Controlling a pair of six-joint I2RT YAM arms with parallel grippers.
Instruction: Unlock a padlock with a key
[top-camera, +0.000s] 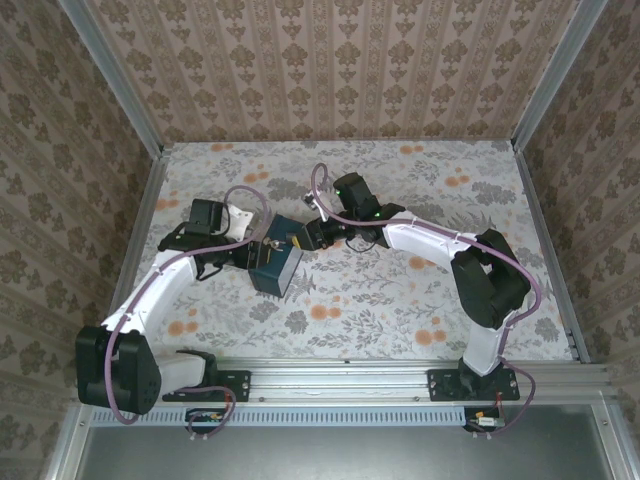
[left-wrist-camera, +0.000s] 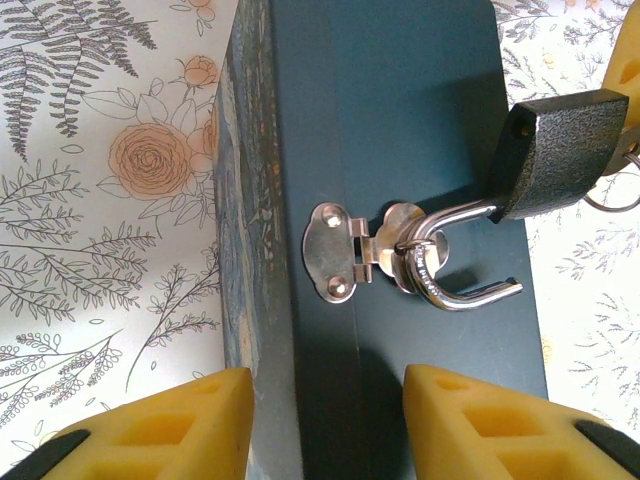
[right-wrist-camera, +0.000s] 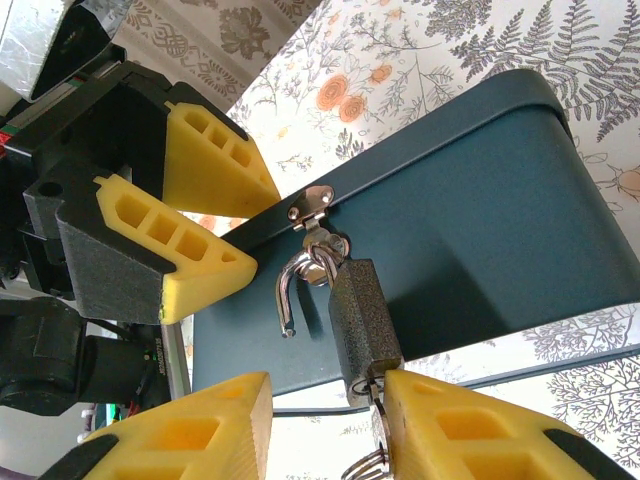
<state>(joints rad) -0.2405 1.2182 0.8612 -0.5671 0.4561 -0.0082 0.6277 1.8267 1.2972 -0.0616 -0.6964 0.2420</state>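
Dark blue box (top-camera: 276, 265) mid-table, left gripper (top-camera: 243, 257) & right gripper (top-camera: 308, 237) flanking it, floral tablecloth (top-camera: 400, 290)
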